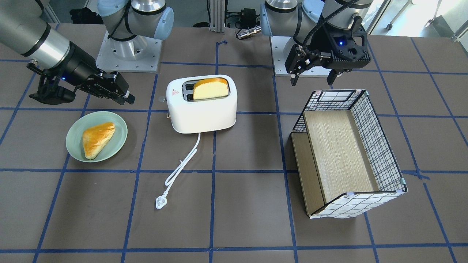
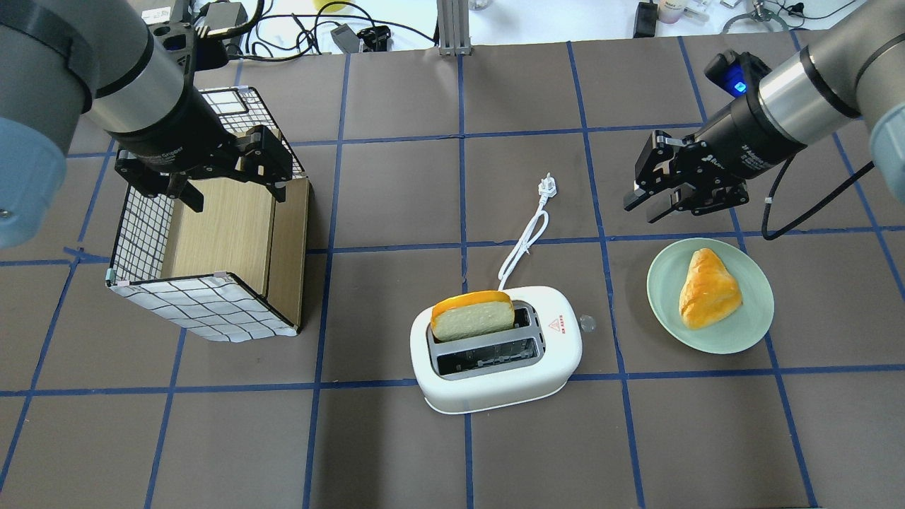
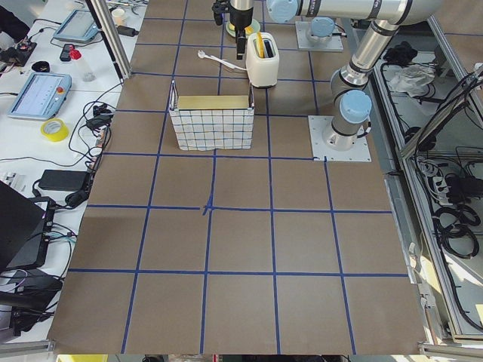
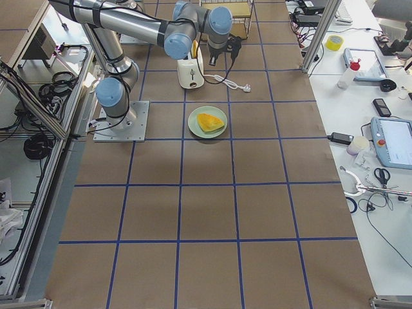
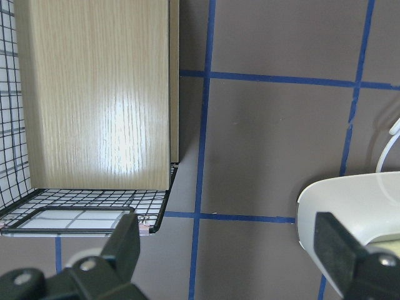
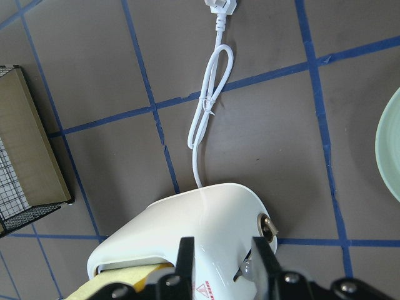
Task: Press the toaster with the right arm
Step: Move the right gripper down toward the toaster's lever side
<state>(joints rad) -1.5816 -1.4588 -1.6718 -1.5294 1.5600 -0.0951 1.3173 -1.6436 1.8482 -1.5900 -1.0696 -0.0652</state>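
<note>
**Here, the toaster is seen untouched, with the right gripper held off to its knob side**

The white two-slot toaster [image 2: 495,367] is placed near the middle of the brown, blue-taped table [image 1: 248,219]. A slice of bread [image 2: 472,316] is seated in the slot farther from the robot, and much of it is raised above the top. The small lever knob [image 2: 586,324] is found on the end that faces the pale green plate [image 2: 661,290]. A golden triangular pastry [image 2: 707,288] is laid on that plate. The white cord [image 2: 527,240] is run away from the robot across the table and is ended by its plug [image 2: 548,187].

The right arm [image 2: 799,99] is stretched in over the table. Its right gripper [image 2: 638,211] is held in the air near the far rim of the plate and apart from the toaster. Its jaws are drawn close, with a narrow gap kept between them, and nothing is gripped. In the right wrist view the knob end of the toaster is framed between the fingers.

The left gripper [image 1: 312,78] is held high near the black-grid wire basket [image 1: 374,142], in which a wooden panel [image 1: 336,149] is seen. Its jaws are spread wide and nothing is grasped.
</note>
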